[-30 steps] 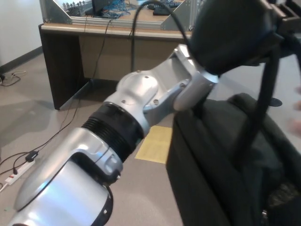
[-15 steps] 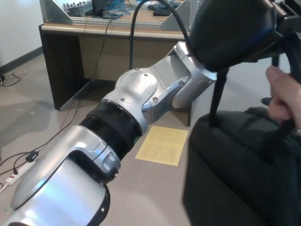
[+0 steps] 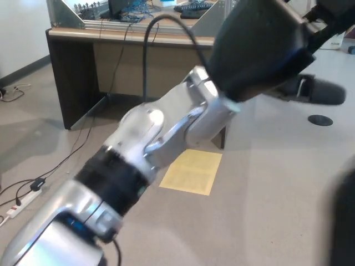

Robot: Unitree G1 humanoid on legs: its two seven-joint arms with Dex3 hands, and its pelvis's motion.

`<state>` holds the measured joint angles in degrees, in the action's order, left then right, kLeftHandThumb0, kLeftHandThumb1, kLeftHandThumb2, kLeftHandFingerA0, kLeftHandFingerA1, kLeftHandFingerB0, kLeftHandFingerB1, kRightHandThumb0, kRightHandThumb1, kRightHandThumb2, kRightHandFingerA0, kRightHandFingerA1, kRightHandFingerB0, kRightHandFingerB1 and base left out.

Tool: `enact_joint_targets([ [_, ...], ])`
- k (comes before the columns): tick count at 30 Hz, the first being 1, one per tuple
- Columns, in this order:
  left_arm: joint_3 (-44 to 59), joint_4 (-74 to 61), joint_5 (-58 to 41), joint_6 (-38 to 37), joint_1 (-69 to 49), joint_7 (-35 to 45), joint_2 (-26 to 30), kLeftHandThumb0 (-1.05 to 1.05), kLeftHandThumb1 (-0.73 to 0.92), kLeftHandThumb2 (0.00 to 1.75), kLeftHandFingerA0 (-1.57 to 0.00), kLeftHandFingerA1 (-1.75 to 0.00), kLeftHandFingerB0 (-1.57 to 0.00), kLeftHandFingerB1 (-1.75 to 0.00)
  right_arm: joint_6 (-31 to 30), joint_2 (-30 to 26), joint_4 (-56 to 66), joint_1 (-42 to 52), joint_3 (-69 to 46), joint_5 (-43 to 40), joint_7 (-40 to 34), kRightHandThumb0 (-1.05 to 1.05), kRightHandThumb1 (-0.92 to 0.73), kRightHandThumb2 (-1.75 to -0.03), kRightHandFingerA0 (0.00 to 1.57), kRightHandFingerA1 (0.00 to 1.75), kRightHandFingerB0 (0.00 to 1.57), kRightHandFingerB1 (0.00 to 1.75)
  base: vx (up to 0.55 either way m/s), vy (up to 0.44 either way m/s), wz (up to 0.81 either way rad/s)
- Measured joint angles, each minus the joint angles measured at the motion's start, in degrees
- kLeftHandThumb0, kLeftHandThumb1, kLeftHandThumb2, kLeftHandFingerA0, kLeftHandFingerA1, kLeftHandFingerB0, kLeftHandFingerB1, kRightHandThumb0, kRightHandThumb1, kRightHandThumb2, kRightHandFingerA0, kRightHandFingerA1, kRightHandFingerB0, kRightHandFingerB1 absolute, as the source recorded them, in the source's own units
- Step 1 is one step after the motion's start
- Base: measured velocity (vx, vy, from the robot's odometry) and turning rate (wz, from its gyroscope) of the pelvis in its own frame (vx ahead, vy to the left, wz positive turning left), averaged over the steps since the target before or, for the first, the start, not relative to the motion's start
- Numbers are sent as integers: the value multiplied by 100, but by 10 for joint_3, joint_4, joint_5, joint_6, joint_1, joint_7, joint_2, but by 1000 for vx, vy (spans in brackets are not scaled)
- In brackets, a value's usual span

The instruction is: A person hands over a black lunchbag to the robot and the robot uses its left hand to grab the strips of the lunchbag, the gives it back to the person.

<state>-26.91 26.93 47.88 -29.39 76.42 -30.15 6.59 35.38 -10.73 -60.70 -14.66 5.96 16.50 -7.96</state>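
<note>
Head view: the left arm (image 3: 138, 160) runs up from the lower left corner, silver shells with a black ribbed band at mid-length, to the black left robot hand (image 3: 266, 50) at the top right. One thick finger (image 3: 319, 91) sticks out to the right, straight and apart from the body of the robot hand; nothing hangs from it or lies against it. The rest of the digits are hidden behind the dark wrist housing or cut by the picture's edge, so the robot hand looks spread and empty, though the blur leaves that only probable. A black cable (image 3: 147, 55) loops from the wrist down behind the forearm.

The black lunchbag (image 3: 343, 221) appears only as a dark, smeared shape at the right edge, well below the robot hand and apart from it; its strips cannot be made out.

Below the forearm a yellow sheet (image 3: 191, 170) lies flat on the grey floor (image 3: 266, 183); no writing on it can be read. Behind the arm stands a worktop (image 3: 100, 34) with a brown front, carrying metal framing and tangled wires. A white power strip (image 3: 19, 204) lies on the floor at lower left. No brand or label is legible anywhere.
</note>
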Motion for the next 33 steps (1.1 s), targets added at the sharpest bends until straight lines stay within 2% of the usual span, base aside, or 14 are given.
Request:
enact_joint_targets([
  [6, 40, -148, -34, 8, -115, 59, 56, -95, 65, 59, 0, 0, 0, 0, 0, 0, 0, 3, 2, 0, 0, -47, -71, -61, 72, 51, 66, 49, 0, 0, 0],
  [7, 48, -170, -41, 9, -135, 67, 67, -97, 66, 60, 0, 0, 0, 0, 0, 1, 0, 3, 2, 0, 0, -44, -57, -98, 66, 68, 56, 62, 0, 0, 0],
  [8, 58, -193, -48, 10, -158, 76, 80, -97, 66, 60, 0, 0, 0, 0, 0, 1, 0, 3, 2, 0, 0, -44, -57, -98, 66, 68, 56, 62, 0, 0, 0],
  [9, 68, -216, -56, 12, -183, 84, 94, -89, 49, 86, 0, 0, 0, 0, 0, 1, 0, 4, 2, 0, 0, -47, -72, -61, 72, 53, 65, 50, 0, 0, 0],
  [10, 82, -240, -64, 13, -215, 93, 108, -89, 49, 86, 0, 0, 0, 0, 0, 1, 0, 6, 2, 0, 0, -47, -72, -61, 72, 53, 65, 50, 0, 0, 0],
  [11, 90, -252, -69, 12, -236, 97, 117, -84, 47, 88, 0, 0, 0, 0, 0, 1, 0, 7, 2, 0, 0, -46, -60, -98, 65, 67, 54, 61, 0, 0, 0],
  [17, 143, -273, -106, 1, -395, 113, 174, -77, 51, 88, -3, -25, -7, -22, 1, 3, 0, 11, 2, 1, -1, -48, -60, -98, 64, 66, 55, 61, 0, 0, 0],
  [18, 153, -271, -113, -3, -430, 115, 183, -76, 53, 86, -5, -33, -10, -28, 1, 3, 0, 13, 2, 1, -1, -49, -73, -61, 68, 49, 64, 48, 0, 0, 0],
  [25, 202, -204, -152, -27, -610, 121, 206, -76, 59, 90, -5, -31, -9, -29, 1, 3, 1, 18, 2, 1, -5, -51, -73, -62, 68, 48, 65, 47, 0, 0, 0],
  [26, 207, -189, -156, -31, -627, 121, 206, -77, 60, 91, -5, -33, -10, -31, 1, 3, 2, 19, 2, 1, -6, -50, -61, -99, 64, 66, 54, 60, 0, 0, 0],
  [29, 223, -107, -174, -43, -697, 122, 206, -75, 60, 89, -5, -36, -10, -34, 1, 3, 2, 21, 1, 1, -10, -49, -61, -99, 63, 65, 52, 59, 0, 0, 0],
  [30, 228, -82, -177, -46, -714, 122, 206, -75, 60, 89, -5, -37, -10, -35, 1, 3, 2, 21, 1, 1, -11, -50, -61, -98, 58, 63, 49, 58, 0, 0, 0],
  [31, 231, -59, -179, -48, -728, 122, 206, -75, 61, 90, -6, -37, -10, -36, 1, 3, 2, 22, 1, 1, -12, -52, -71, -62, 62, 48, 57, 44, 0, 0, 0],
  [33, 236, -6, -183, -53, -751, 121, 206, -75, 61, 89, -5, -36, -10, -34, 1, 3, 3, 22, 1, 2, -14, -52, -70, -62, 58, 47, 52, 43, 0, 0, 0],
])
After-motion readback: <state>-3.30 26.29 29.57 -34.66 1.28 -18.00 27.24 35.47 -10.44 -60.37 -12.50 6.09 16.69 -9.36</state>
